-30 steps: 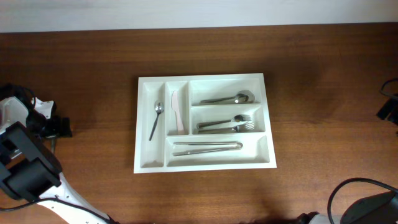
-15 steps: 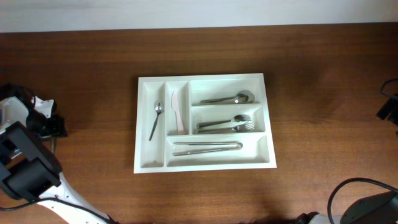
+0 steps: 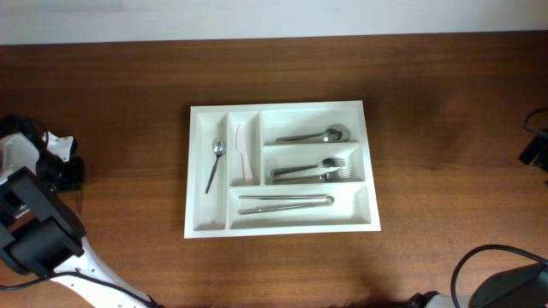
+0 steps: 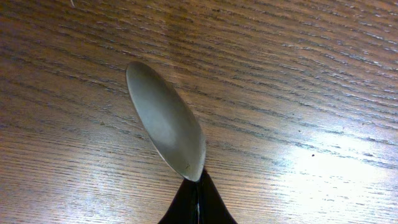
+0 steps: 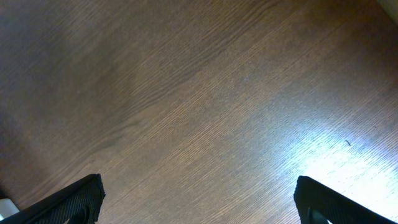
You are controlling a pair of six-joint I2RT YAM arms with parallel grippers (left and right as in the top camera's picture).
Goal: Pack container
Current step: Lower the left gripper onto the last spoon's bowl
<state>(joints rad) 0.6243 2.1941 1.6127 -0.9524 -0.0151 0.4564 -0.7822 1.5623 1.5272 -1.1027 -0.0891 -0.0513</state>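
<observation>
The white container (image 3: 195,224) lies in the middle of the table. It holds a small spoon (image 3: 214,165), a white knife (image 3: 244,154), spoons (image 3: 315,135), forks (image 3: 312,172) and long tongs (image 3: 285,203). At the far left edge, my left gripper (image 3: 74,174) is shut. In the left wrist view its black fingers (image 4: 211,208) pinch the neck of a metal spoon (image 4: 165,121), whose bowl points away over the wood. My right gripper (image 5: 199,202) hangs open over bare wood, holding nothing. In the overhead view only a dark part of the right arm (image 3: 535,147) shows at the right edge.
The wooden table (image 3: 445,103) stretches wide on both sides of the container. My left arm's base (image 3: 38,235) fills the lower left corner. A cable and the right arm's base (image 3: 505,287) sit at the lower right.
My left gripper's fingers have closed from wide open onto the spoon at the table's left edge. The right arm and the container have not moved.
</observation>
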